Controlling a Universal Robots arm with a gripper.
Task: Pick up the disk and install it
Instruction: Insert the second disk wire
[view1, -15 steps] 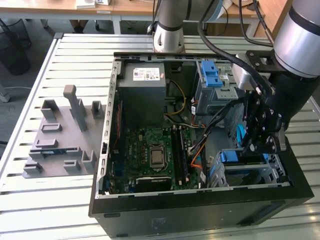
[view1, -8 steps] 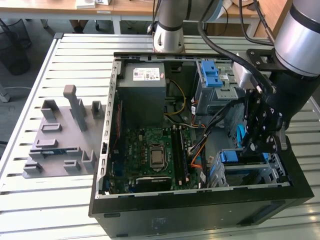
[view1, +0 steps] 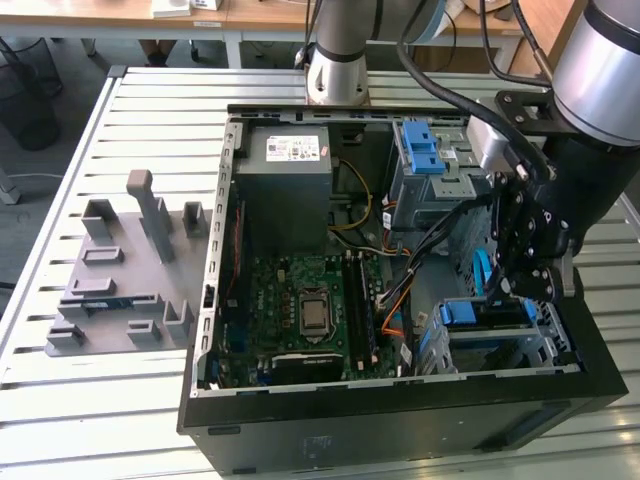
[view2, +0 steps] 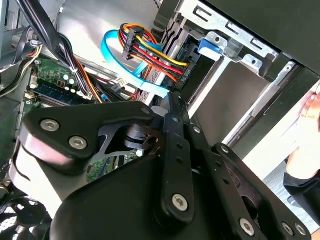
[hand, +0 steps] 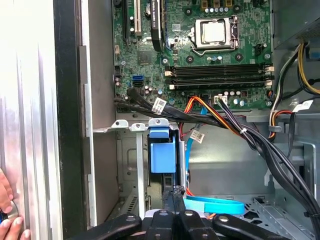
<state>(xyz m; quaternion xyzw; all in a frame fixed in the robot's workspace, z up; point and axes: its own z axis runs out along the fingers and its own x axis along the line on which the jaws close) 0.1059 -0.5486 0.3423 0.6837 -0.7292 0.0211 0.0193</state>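
Both wrist views: hand (hand: 174, 220) at drive cage (hand: 162, 150) — exterior: motherboard (view1: 300, 310).

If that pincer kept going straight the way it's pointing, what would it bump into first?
Probably the blue handle in the metal bay directly ahead of the pincer in the first wrist view. A flat blue cable lies close beside that line, so depth leaves some doubt.

My arm (view1: 600, 60) is smooth silver-grey tubing at the exterior view's upper right; my gripper (view1: 535, 270) is black linkage plates studded with silver screws (view2: 180, 202), black cables trailing.
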